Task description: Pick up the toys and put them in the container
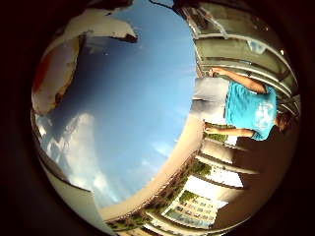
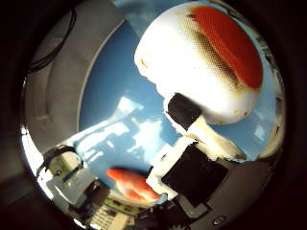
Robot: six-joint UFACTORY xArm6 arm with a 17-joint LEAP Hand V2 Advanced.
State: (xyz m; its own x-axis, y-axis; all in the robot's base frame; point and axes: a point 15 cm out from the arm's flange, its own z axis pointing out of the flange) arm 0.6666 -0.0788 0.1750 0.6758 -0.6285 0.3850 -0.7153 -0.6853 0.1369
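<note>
The robot hand (image 2: pixel 192 158) held a white toy with an orange-red patch (image 2: pixel 206 62) close against the palm; the toy filled the upper right of the thumb-side frame, and a black-tipped finger (image 2: pixel 182 111) pressed on its underside, apparently to keep it from slipping. Below lay the shiny blue desk (image 2: pixel 115 96). A second orange toy (image 2: pixel 132 184) lay on it at the frame's lower middle, still to be gathered. No container could be made out in either view.
</note>
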